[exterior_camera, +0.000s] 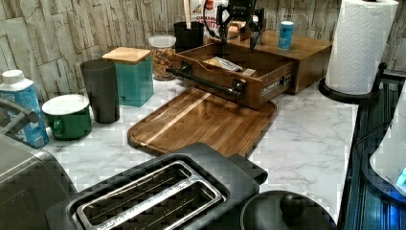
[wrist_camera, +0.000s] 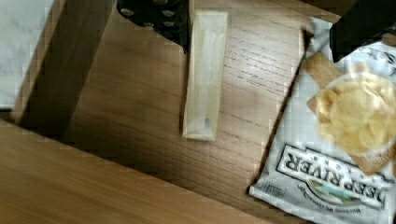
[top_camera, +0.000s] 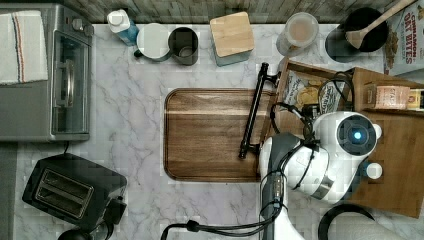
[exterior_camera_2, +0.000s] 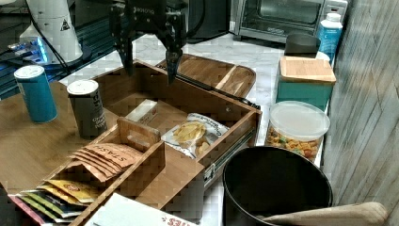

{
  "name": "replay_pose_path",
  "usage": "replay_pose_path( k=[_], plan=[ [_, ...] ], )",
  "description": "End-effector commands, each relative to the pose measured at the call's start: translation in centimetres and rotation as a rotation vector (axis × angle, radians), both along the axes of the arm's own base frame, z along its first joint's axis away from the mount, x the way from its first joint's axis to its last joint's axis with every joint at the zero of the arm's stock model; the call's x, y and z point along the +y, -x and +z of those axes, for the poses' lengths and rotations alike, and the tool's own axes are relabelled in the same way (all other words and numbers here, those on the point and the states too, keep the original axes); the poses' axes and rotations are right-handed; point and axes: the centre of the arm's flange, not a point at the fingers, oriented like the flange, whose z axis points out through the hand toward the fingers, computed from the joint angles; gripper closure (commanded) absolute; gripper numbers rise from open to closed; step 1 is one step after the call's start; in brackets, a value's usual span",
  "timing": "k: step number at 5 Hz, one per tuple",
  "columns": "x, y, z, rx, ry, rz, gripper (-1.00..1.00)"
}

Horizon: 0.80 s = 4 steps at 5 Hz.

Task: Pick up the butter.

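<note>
My gripper (exterior_camera_2: 148, 66) hangs at the upper left of the right view, fingers (exterior_camera_2: 172, 63) spread wide and pointing straight down (black, both of them). In the top view, my white arm (top_camera: 320, 160) fills the lower right.

- The gripper (exterior_camera: 238, 44) hangs at the top centre of the frame, fingers spread apart, over the open wooden drawer (exterior_camera: 225, 76).
- In the drawer lie a chip bag (exterior_camera: 226, 63) and, just beside it, the butter (exterior_camera: 248, 72) (a small pale piece).
- A wooden tray (exterior_camera: 206, 122) sits mid-frame on the marble counter (exterior_camera: 306, 143).
- A toaster (exterior_camera: 153, 196) fills the lower left.
- A paper towel roll (exterior_camera: 360, 45) stands upper right.
</note>
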Motion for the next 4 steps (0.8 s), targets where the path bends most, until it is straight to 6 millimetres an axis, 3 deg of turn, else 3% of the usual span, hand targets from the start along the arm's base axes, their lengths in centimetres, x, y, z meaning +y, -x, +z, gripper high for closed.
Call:
replay_pose_path(
  k=[1,3,4],
  plan=[
    [-4.9,2.5,-2.8,0.018,-0.04,0.047,-1.0],
    [-3.5,-0.2,-3.5,-0.004,-0.047,-0.046,-1.0],
    [-3.6,-0.5,-4.8,-0.012,-0.073,-0.057,-1.0]
  ],
)
